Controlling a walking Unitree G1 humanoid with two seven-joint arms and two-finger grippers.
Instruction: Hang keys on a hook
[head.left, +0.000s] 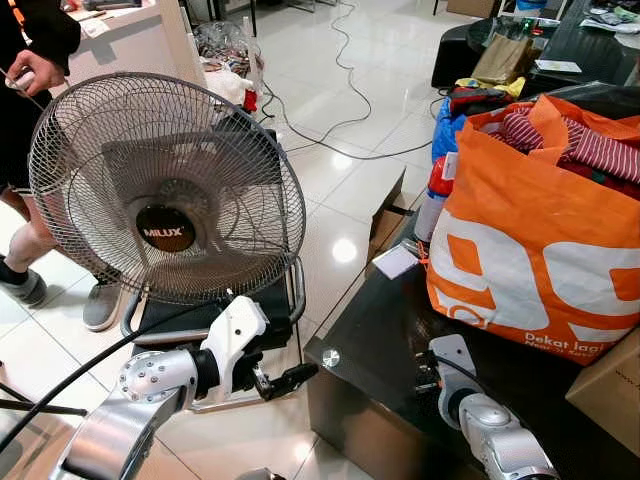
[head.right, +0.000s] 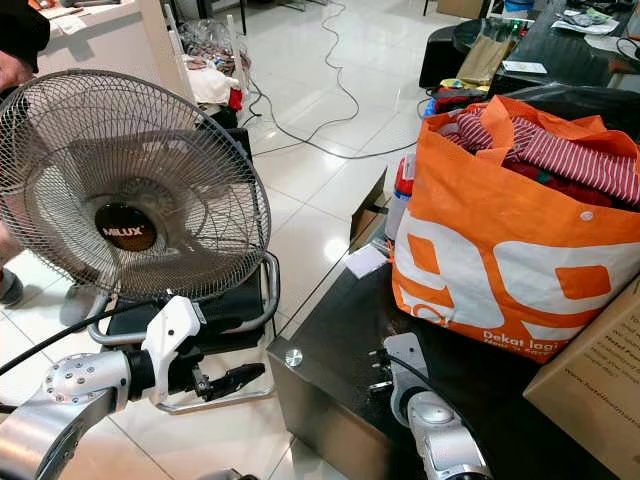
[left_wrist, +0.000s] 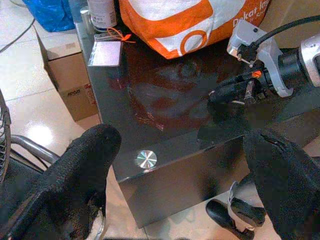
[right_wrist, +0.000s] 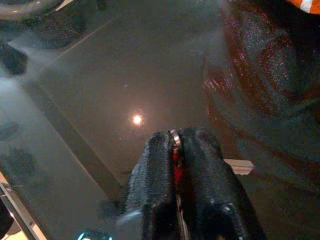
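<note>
left eye view: a milux fan (head.left: 165, 190) stands left of the black glass worktop (head.left: 390, 330), an orange bag (head.left: 535, 250) crowding its far side; tiled floor lies open between. left wrist view: the left tool (left_wrist: 185, 185) gapes wide off the worktop's edge. right wrist view: the right tool (right_wrist: 176, 145) pinches a key ring (right_wrist: 174, 137) above the glass.

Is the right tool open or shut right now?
Shut: in the right wrist view the right tool has its two black fingers pressed on a metal ring with something red, above the dark glass table.
</note>
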